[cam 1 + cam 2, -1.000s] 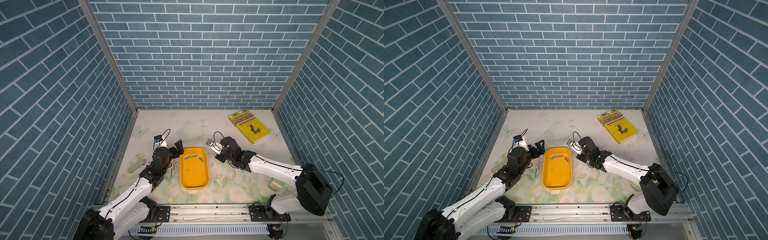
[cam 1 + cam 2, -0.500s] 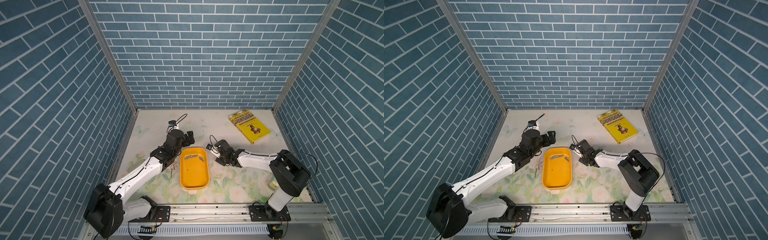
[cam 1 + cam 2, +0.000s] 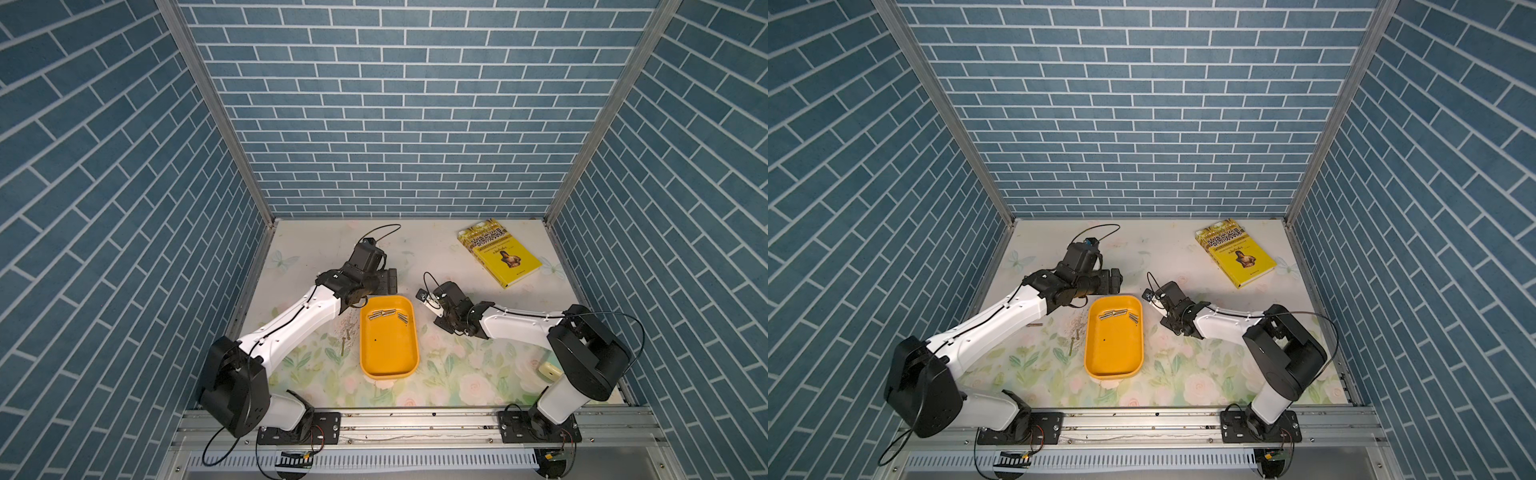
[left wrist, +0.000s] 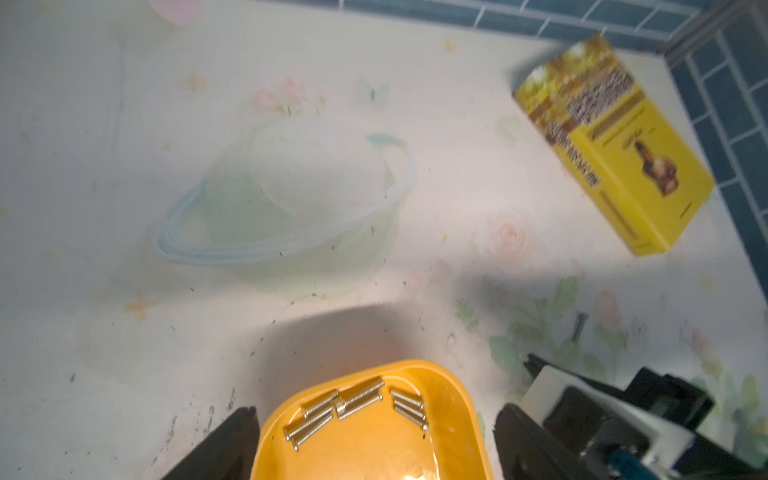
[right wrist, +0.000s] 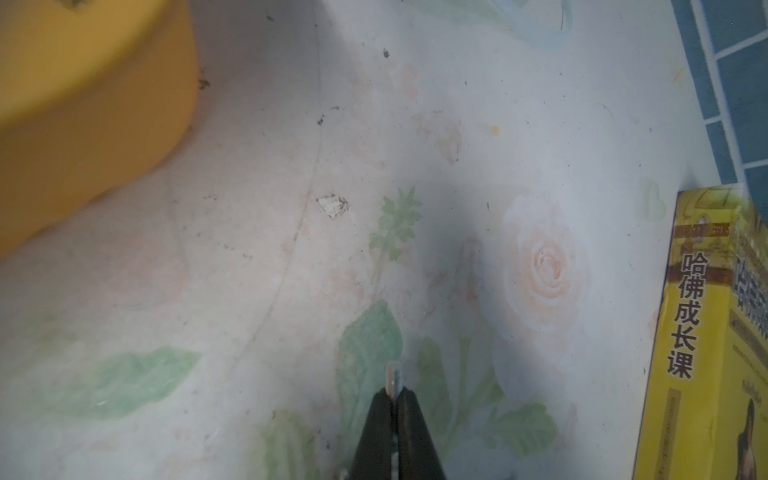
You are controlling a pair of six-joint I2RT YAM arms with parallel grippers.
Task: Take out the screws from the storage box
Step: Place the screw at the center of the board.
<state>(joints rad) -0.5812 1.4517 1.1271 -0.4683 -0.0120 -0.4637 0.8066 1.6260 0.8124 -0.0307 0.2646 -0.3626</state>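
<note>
The storage box (image 3: 388, 353) lies in the middle of the desk (image 3: 415, 249), its long side running from 12 to 6 o'clock. The screws (image 3: 388, 326) are bunched at its 12 o'clock end, about eight by the left wrist view. Two loose screws (image 3: 343, 352) lie on the desk at the box's 9 o'clock, just beside the left forearm.

The left hand (image 4: 374, 411) hangs over the 12 o'clock rim. Its fingers (image 4: 226, 444) are spread wide on either side of that end and grip nothing.

The right hand (image 5: 392, 399) is at the box's 3 o'clock, low over the floral print, and pinches a single screw (image 5: 392, 380) whose threaded tip pokes out past its fingertips. That arm stretches along the desk towards 4 o'clock, where a pale green block (image 3: 550, 371) sits close to its base.

A yellow book (image 3: 505, 259) lies flat at 2 o'clock, well apart from the box.
</note>
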